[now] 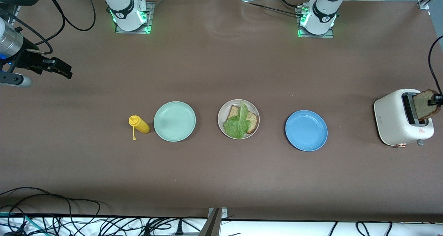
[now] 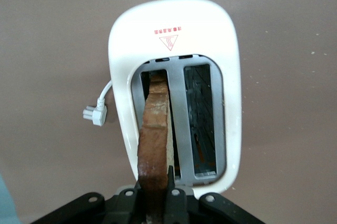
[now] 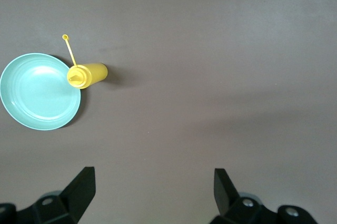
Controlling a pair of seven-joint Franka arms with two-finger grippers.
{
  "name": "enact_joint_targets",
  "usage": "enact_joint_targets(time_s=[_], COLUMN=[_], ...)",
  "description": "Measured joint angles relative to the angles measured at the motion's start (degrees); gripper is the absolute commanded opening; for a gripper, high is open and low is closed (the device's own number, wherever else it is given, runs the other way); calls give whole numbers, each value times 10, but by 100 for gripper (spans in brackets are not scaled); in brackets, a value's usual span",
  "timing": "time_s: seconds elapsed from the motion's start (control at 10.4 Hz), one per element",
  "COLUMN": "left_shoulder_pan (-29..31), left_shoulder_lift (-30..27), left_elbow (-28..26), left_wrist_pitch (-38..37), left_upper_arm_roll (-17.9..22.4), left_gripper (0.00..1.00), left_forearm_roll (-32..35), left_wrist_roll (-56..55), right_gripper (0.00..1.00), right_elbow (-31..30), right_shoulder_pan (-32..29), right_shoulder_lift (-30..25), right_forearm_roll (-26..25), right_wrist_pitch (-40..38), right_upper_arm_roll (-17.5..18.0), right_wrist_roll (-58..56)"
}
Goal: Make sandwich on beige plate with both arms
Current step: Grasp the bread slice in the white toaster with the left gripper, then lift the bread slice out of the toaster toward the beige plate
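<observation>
1. Sandwich parts lie on the beige plate [image 1: 255,111], a round pale dish with a shallow rim in the middle of the table: I see one square brown grainy bread slice [image 1: 252,121] with a darker crust, and a ruffled green lettuce leaf [image 1: 238,123] draped over it.
2. Second bread slice [image 2: 154,134] stands upright in one slot of the toaster [image 1: 394,120], and it rises well above the slot. Its crust looks rough and dark brown.
3. My left gripper [image 2: 156,195] is over the toaster, and its jaws are pressed on the edge of this slice, pinching it. In the front view only its black tip [image 1: 436,99] shows at the frame edge.
4. This toaster is a smooth cream box with rounded corners, at the left arm's end of the table. A white plug [image 2: 95,114] lies on the table beside it.
5. Between the toaster and the beige plate lies a round blue plate [image 1: 306,130].
6. Toward the right arm's end, a mint-green plate [image 1: 174,121] lies beside the beige one, and a yellow squeeze bottle [image 1: 139,124] stands upright, touching the green rim or nearly so.
7. My right gripper [image 1: 61,69] waits in the air over bare brown table at the right arm's end, with its jaws spread wide and nothing between them.
</observation>
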Motion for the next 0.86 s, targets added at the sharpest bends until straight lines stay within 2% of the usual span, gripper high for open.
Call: enact_joint_targets(time_s=[0.19,0.38,0.67,0.86], left_shoulder_pan=[-11,-47,-147,-185], left_shoulder_lift=[-8,-19,-27,-22], left_elbow=[63,103,123,122], left_wrist_pitch=[-87,-158,-225,-231], left_upper_arm_roll=[-6,-13,-33,-54], left_gripper=[0,0,0,0], left_forearm_roll=[0,-2,-11,-79], left_wrist_roll=[0,1,-2,-10], right_gripper=[100,100,100,100], right_elbow=[5,5,5,5], right_shoulder_pan=[1,5,7,7], right_shoulder_lift=[0,0,2,3], right_forearm_roll=[0,0,0,18], right_wrist_pitch=[0,0,0,1], right_upper_arm_roll=[4,16,24,25], right_wrist_roll=[0,0,0,0])
